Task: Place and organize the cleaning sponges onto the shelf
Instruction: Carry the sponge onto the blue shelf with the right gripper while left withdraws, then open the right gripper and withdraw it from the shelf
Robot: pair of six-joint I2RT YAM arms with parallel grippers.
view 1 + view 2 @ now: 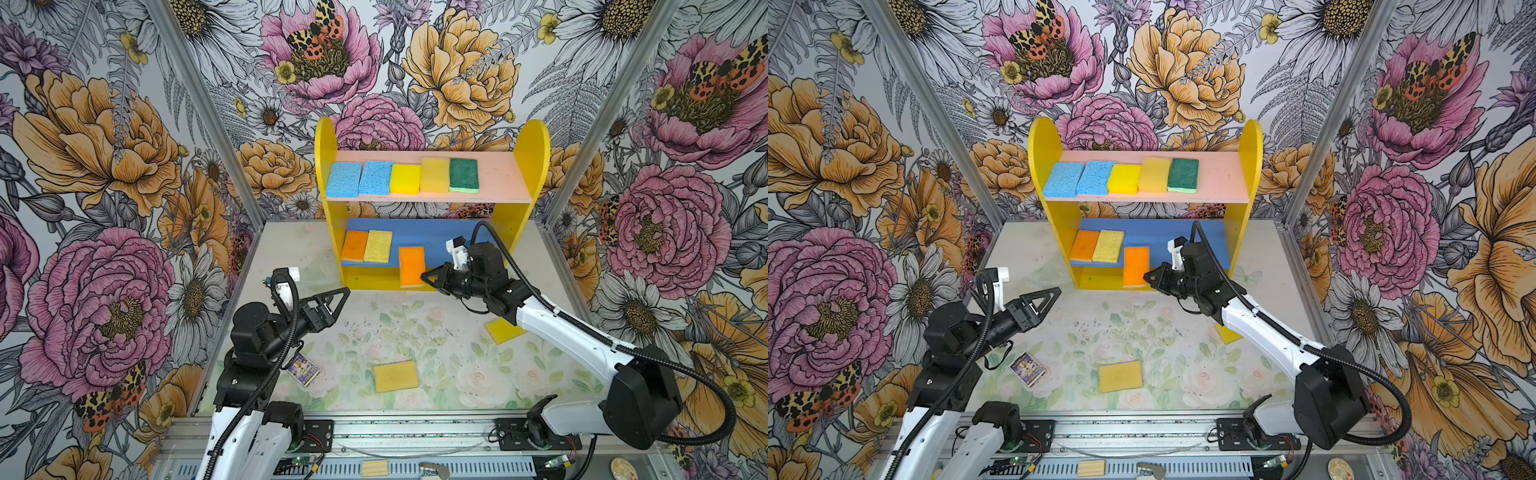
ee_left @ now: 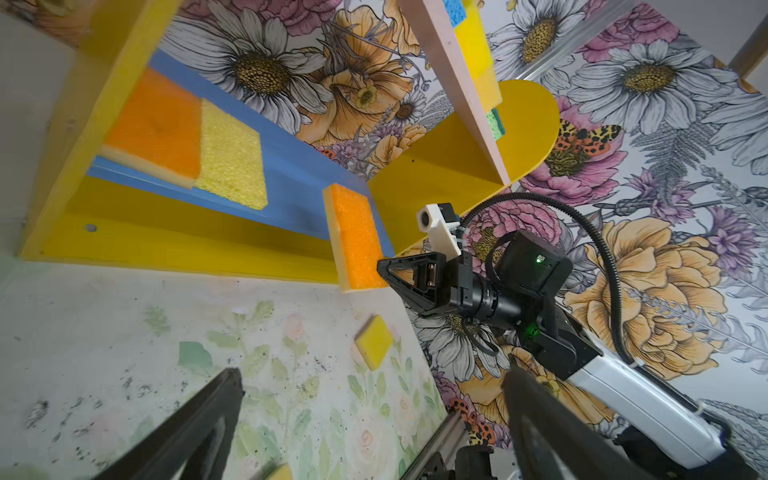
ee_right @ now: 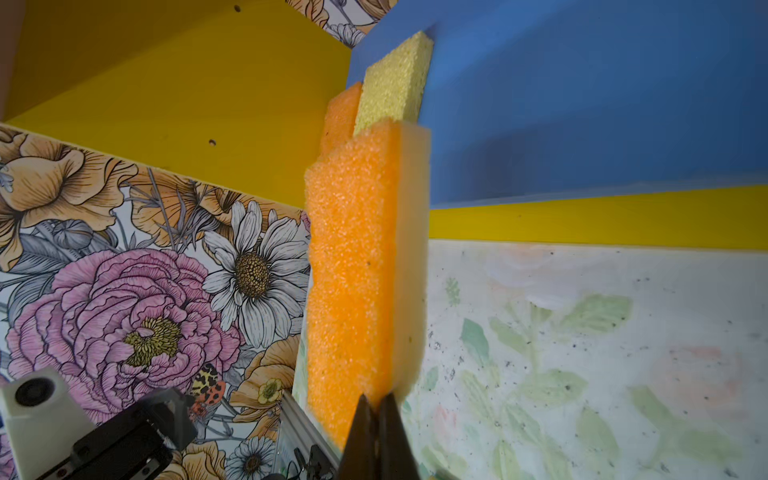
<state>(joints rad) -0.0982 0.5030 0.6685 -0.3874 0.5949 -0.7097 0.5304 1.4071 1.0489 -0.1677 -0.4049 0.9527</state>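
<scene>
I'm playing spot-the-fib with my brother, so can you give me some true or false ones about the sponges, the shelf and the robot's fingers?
1. Five sponges lie on the pink board. True.
2. The green sponge lies on the blue board. False: it lies on the pink board.
3. Two yellow sponges are on the table. True.
4. The left fingers hold a sponge. False: they are open and empty.
5. The right fingers are wide open. False: they are shut, pinching the edge of the orange sponge that hangs off the blue board.
</scene>
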